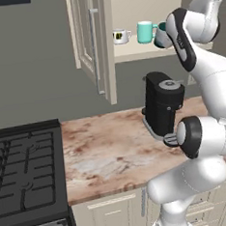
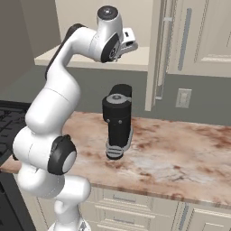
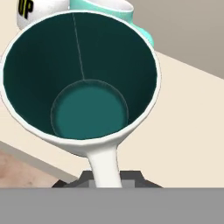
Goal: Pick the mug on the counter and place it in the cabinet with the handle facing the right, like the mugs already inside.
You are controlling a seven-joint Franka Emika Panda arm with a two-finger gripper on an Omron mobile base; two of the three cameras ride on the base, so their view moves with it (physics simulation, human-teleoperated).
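Cabinet door is standing open, its bar pull facing out. The beige shelf is showing bare board along its front edge, in front of the white mug and the mint-green mug. In the hand view, open shelf is spreading to the right of the mug and toward the near lip.

Surface below is lying mostly open between the stove top on the left and the black coffee machine, which is standing near the right of the left base view, under the shelf. The arm is reaching up past the machine to shelf height.

End effector is clenched on the mug's handle; the pale loop is running straight down from the rim into the finger tips. The mug is sitting directly ahead of the end effector, its dark teal inside facing the hand camera.

Mug is at the shelf, over its front portion, just beside the mint-green mug and near the white mug, both lying beyond its far rim. In the left base view the mug is peeking out behind the wrist, right of the mint-green one. Cannot tell whether its base is touching the shelf.
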